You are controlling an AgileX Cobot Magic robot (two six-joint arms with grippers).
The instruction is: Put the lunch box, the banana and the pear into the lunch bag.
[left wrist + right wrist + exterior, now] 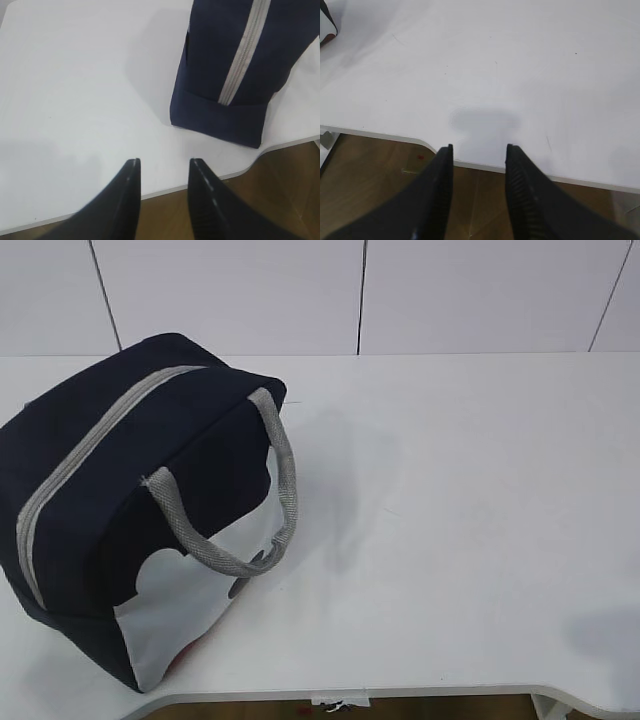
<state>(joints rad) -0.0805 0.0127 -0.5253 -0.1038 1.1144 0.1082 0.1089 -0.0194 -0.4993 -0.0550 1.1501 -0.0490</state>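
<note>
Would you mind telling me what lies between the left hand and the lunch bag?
Only bare white table. In the left wrist view, nothing sits between the open left hand and the lunch bag.

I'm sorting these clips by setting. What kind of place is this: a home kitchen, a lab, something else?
Probably a lab or test workspace, not a kitchen. A plain white table stands against bare white wall panels, with a wooden floor below, and only a zipped navy lunch bag on it. Both grippers, left and right, hang open at the table's edge.
</note>
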